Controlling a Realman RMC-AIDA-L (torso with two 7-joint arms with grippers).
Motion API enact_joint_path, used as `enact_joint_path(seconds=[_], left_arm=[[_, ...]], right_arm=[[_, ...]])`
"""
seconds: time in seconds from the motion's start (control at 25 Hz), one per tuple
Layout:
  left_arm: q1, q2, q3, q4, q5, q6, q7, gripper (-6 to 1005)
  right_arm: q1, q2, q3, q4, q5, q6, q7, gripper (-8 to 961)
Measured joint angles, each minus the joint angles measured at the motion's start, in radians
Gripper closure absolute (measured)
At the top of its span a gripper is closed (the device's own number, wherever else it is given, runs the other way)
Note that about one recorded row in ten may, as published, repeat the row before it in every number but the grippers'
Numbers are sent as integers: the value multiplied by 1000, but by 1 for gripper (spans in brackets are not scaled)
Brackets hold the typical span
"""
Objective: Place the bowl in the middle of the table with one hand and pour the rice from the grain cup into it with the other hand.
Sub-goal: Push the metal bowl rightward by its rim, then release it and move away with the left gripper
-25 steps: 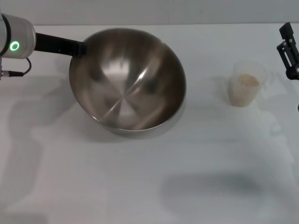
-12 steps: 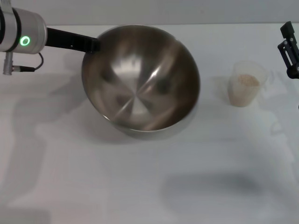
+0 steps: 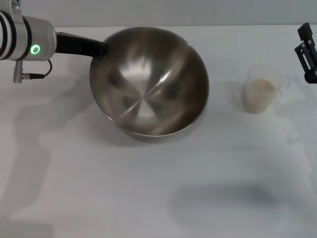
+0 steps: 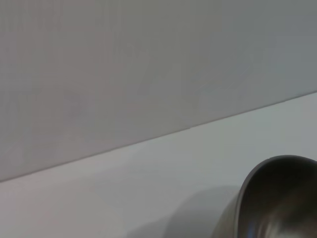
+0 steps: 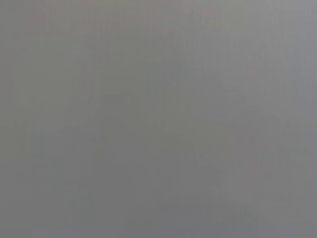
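The large steel bowl (image 3: 148, 82) sits left of the middle of the white table (image 3: 148, 188), tipped a little toward me. My left gripper (image 3: 98, 49) reaches in from the left and is shut on the bowl's far-left rim. Part of the bowl (image 4: 277, 198) also shows in the left wrist view. The clear grain cup (image 3: 261, 89) stands upright to the right, with pale rice (image 3: 260, 87) inside. My right gripper (image 3: 308, 54) hangs at the right edge, beyond the cup and apart from it. The right wrist view shows only plain grey.
A grey wall (image 4: 148, 64) runs along the table's far edge. Bare white tabletop lies between bowl and cup and across the whole near side.
My left arm has carried the bowl to the right, toward the table's middle. The cup and the right gripper have stayed where they were.
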Motion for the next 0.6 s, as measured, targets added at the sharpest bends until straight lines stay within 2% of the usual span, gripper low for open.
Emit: enact_joint_path(seconds=[0.32, 0.6], left_arm=[[-17, 0, 29, 84, -1, 60, 28, 957], [-14, 2, 21, 87, -1, 78, 28, 956]], right_arm=[[0, -1, 0, 0, 0, -1, 0, 263], [7, -1, 0, -2, 2, -2, 0, 264]])
